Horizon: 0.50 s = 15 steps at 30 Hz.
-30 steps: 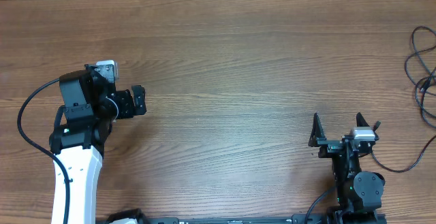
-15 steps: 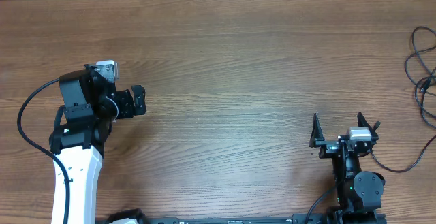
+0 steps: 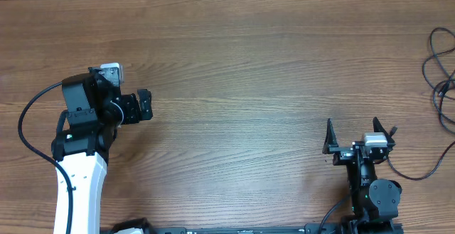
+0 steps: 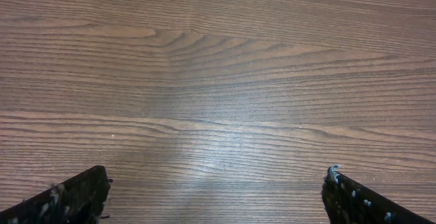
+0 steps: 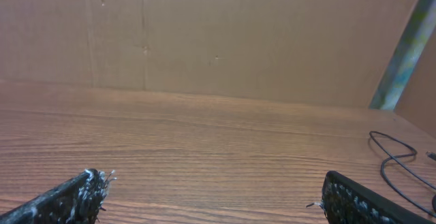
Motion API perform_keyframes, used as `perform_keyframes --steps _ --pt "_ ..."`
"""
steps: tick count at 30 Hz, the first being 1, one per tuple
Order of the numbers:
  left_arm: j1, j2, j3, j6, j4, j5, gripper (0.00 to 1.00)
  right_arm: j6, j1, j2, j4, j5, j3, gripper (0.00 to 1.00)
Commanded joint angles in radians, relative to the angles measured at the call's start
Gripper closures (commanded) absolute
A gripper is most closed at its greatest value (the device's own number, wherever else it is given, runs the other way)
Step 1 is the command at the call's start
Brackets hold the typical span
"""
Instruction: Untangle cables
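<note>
Wood-grain table [image 3: 242,63] lies bare between 2 arms, both pincers spread wide and gripping nothing. The left gripper [image 3: 144,106] hovers at the left, and the right gripper [image 3: 359,136] sits near the front right. The cables [image 3: 439,77], thin black loops, lie at the far right edge, partly cut off in the overhead view.

The likely trouble is reach. The left gripper is well apart from the loops, so 1 arm may end up working alone and dragging strands off the table. Cords this thin could slip from jaws pressing on flat wood. Pinching 2 strands at once would probably tighten the tangle. A loose cable's plug end lying near the loops could be snagged.
</note>
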Motion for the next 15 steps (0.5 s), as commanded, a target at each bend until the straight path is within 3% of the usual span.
perform_keyframes --steps 1,8,15 --pt "-0.004 0.006 -0.003 -0.009 -0.001 -0.004 0.0 -0.001 0.002 -0.009 0.005 0.002 -0.011 0.0" --pt "-0.005 -0.024 -0.003 -0.006 -0.006 -0.054 0.01 -0.001 0.002 -0.009 0.005 0.002 -0.011 0.0" --pt "-0.02 -0.202 -0.003 0.01 0.189 -0.071 0.0 -0.001 0.002 -0.009 0.005 0.002 -0.011 0.0"
